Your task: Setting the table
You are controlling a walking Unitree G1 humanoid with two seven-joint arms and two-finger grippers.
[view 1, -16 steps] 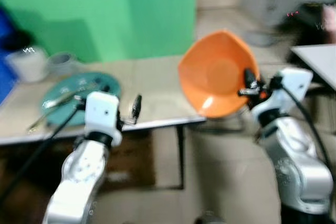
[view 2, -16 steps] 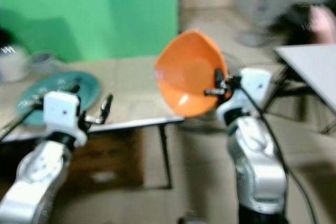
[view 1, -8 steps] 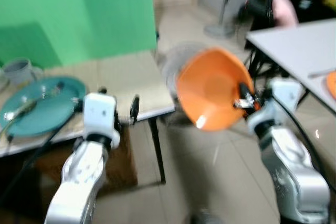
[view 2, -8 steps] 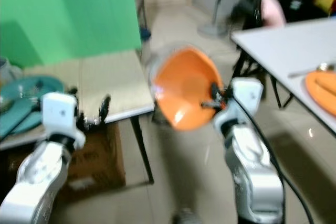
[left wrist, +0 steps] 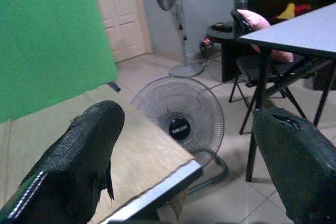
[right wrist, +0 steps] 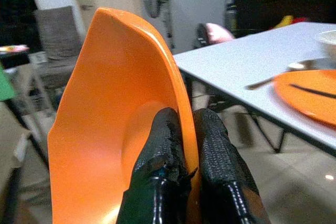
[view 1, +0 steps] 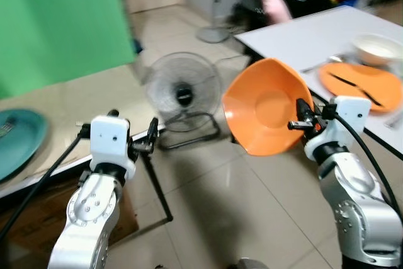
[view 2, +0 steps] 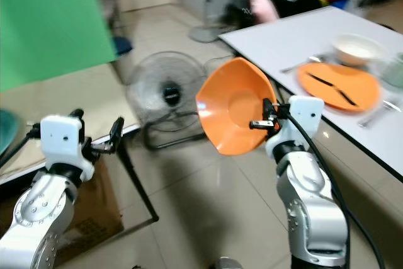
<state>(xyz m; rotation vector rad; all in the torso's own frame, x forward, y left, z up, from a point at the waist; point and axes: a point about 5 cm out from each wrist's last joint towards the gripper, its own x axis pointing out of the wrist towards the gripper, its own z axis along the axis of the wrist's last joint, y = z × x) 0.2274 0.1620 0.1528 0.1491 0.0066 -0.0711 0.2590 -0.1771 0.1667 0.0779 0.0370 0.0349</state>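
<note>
An orange bowl [view 1: 264,114] is held tilted on edge in the air, its hollow facing me. My right gripper [view 1: 303,122] is shut on the bowl's rim, one finger [right wrist: 157,171] inside and one outside. To the right stands a white table [view 1: 302,36] with an orange plate [view 1: 359,80] carrying a dark utensil, and a white bowl [view 1: 376,47] behind it. My left gripper [view 1: 151,137] is open and holds nothing, above the edge of a beige table [view 1: 56,111]. A teal plate [view 1: 16,143] lies at that table's left.
A floor fan [view 1: 182,96] stands on the tiled floor between the two tables. A green screen [view 1: 56,23] rises behind the beige table. A cardboard box [view 2: 94,218] sits under it. A dark chair with a pink cushion [view 1: 271,7] is behind the white table.
The view has swung right: the beige table and teal plate slid left, the white table with its orange plate came into view. The bowl stays gripped.
</note>
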